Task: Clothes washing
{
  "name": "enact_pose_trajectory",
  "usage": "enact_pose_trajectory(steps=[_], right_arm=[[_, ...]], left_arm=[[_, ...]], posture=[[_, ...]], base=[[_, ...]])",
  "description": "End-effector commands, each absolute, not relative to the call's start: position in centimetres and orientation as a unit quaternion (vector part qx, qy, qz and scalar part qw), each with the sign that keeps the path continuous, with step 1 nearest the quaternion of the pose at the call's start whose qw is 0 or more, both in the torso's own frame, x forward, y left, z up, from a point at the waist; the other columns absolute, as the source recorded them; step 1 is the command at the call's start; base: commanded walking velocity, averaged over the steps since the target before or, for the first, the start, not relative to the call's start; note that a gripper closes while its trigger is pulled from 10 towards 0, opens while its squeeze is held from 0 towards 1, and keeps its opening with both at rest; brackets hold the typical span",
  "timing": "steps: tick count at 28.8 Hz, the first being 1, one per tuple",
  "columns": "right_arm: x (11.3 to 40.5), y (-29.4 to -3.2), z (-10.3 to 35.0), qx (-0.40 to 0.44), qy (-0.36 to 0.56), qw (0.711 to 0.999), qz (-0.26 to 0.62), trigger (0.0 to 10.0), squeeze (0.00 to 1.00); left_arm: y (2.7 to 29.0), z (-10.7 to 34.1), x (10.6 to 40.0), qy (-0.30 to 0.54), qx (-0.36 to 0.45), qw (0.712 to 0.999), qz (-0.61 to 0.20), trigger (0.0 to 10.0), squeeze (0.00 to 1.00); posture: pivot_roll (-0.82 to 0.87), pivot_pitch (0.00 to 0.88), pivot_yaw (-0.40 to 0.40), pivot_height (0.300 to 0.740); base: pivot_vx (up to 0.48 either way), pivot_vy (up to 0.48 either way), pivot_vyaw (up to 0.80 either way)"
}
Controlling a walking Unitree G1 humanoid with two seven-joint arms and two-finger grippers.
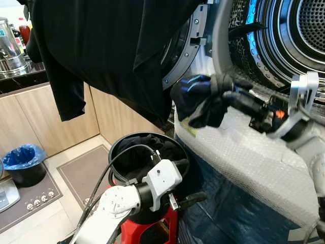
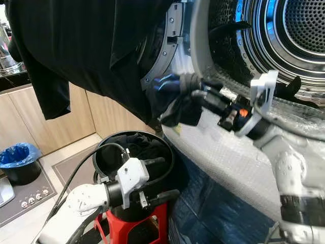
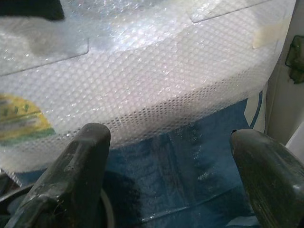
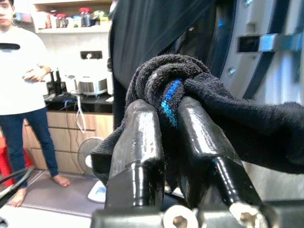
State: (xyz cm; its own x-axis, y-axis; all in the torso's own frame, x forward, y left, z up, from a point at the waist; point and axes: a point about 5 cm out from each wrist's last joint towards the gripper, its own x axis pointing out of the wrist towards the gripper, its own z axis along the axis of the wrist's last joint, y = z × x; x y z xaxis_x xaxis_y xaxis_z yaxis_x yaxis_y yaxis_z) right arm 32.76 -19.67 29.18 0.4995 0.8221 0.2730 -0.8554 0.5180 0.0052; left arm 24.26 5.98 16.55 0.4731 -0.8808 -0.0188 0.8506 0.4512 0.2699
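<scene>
A washing machine (image 1: pixel 284 30) with its drum open and its bubble-wrapped front (image 1: pixel 254 152) is seen at right, and a black garment (image 1: pixel 111 46) is draped over its open door. A black laundry basket (image 1: pixel 122 147) holding dark clothes is set on a red stool (image 2: pixel 152 223) just beside the machine. A dark towel (image 1: pixel 198 99) is pinched in the right gripper (image 1: pixel 223 91) before the drum opening, while the left gripper (image 3: pixel 171 180) is held low by the basket, fingers spread.

A home kitchen with laundry corner: wooden cabinets (image 1: pixel 30 119), dark countertop (image 1: pixel 20 79) carrying a steel kettle (image 1: pixel 9 48), washing machine drum (image 1: pixel 299 35), bin (image 1: pixel 23 162).
</scene>
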Motion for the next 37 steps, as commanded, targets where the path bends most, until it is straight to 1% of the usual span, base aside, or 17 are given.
enact_pose_trajectory(steps=[1,5,11,16,18,20,21,27,29,30,31,32,33,34,35,36,37], right_arm=[[33.1,-19.8,29.8,0.058,-0.125,0.865,0.482,10.0,0.0],[34.7,-20.9,31.4,0.042,-0.131,0.871,0.472,10.0,0.0],[35.9,-22.5,33.0,0.013,-0.128,0.881,0.455,10.0,0.0],[36.6,-23.8,34.2,-0.001,-0.128,0.899,0.419,10.0,0.0],[37.4,-24.5,35.1,-0.008,-0.121,0.923,0.366,10.0,0.0],[37.6,-24.7,35.3,-0.008,-0.12,0.927,0.355,10.0,0.0],[38.0,-24.8,36.0,-0.009,-0.124,0.938,0.324,10.0,0.0],[39.0,-24.5,37.3,-0.002,-0.115,0.961,0.25,10.0,0.0],[39.3,-24.7,37.7,-0.002,-0.112,0.972,0.207,10.0,0.0],[39.6,-25.1,38.0,0.004,-0.104,0.983,0.154,10.0,0.0],[39.6,-25.1,38.0,0.004,-0.104,0.983,0.154,10.0,0.0],[39.8,-25.5,38.1,0.012,-0.099,0.989,0.111,10.0,0.0],[39.9,-25.5,38.2,0.016,-0.099,0.99,0.099,10.0,0.0],[39.9,-25.9,38.3,0.017,-0.095,0.993,0.065,10.0,0.0],[39.9,-25.9,38.3,0.017,-0.095,0.993,0.065,10.0,0.0],[40.0,-26.1,38.4,0.009,-0.091,0.996,0.024,10.0,0.0],[40.1,-26.2,38.5,0.004,-0.091,0.996,0.007,10.0,0.0]], left_arm=[[6.3,17.1,24.1,-0.066,0.118,0.854,-0.502,10.0,0.0],[6.8,17.4,23.0,-0.056,0.099,0.866,-0.486,10.0,0.0],[7.1,17.1,21.5,-0.032,0.08,0.878,-0.471,10.0,0.0],[7.0,16.9,20.5,-0.015,0.066,0.883,-0.465,10.0,0.0],[7.0,16.8,20.0,-0.003,0.059,0.886,-0.46,10.0,0.0],[7.1,16.8,19.8,-0.002,0.058,0.886,-0.46,10.0,0.0],[7.1,16.7,19.6,0.003,0.055,0.888,-0.457,10.0,0.0],[6.7,16.6,18.9,0.013,0.044,0.89,-0.454,10.0,0.0],[6.6,16.6,18.6,0.017,0.037,0.891,-0.452,10.0,0.0],[6.5,16.6,18.4,0.02,0.035,0.892,-0.451,10.0,0.0],[6.5,16.6,18.4,0.02,0.035,0.892,-0.451,10.0,0.0],[6.4,16.5,18.3,0.023,0.034,0.892,-0.45,10.0,0.0],[6.4,16.5,18.2,0.024,0.034,0.892,-0.449,10.0,0.0],[6.4,16.5,18.1,0.025,0.034,0.893,-0.447,10.0,0.0],[6.4,16.5,18.1,0.025,0.034,0.893,-0.447,10.0,0.0],[6.4,16.5,18.0,0.027,0.031,0.895,-0.444,10.0,0.0],[6.4,16.5,17.9,0.029,0.03,0.896,-0.443,10.0,0.0]], posture=[[0.02,0.0,-0.078,0.74],[0.05,0.0,-0.092,0.74],[0.07,0.0,-0.107,0.74],[0.07,0.044,-0.114,0.74],[0.07,0.07,-0.12,0.74],[0.07,0.074,-0.121,0.74],[0.06,0.084,-0.123,0.74],[0.06,0.107,-0.132,0.74],[0.06,0.113,-0.137,0.74],[0.06,0.116,-0.139,0.74],[0.06,0.116,-0.139,0.74],[0.06,0.121,-0.143,0.74],[0.06,0.121,-0.143,0.74],[0.06,0.127,-0.146,0.74],[0.06,0.127,-0.146,0.74],[0.07,0.131,-0.149,0.74],[0.07,0.131,-0.149,0.74]], base=[[0.0,0.0,0.0],[0.0,0.0,0.0],[0.0,0.0,0.0],[0.0,0.0,0.0],[0.0,0.0,0.0],[0.0,0.0,0.0],[0.0,0.0,0.0],[0.0,0.0,0.0],[0.0,0.0,0.0],[0.0,0.0,0.0],[0.0,0.0,0.0],[0.0,0.0,0.0],[0.0,0.0,0.0],[0.0,0.0,0.0],[0.0,0.0,0.0],[0.0,0.0,0.0],[0.0,0.0,0.0]])
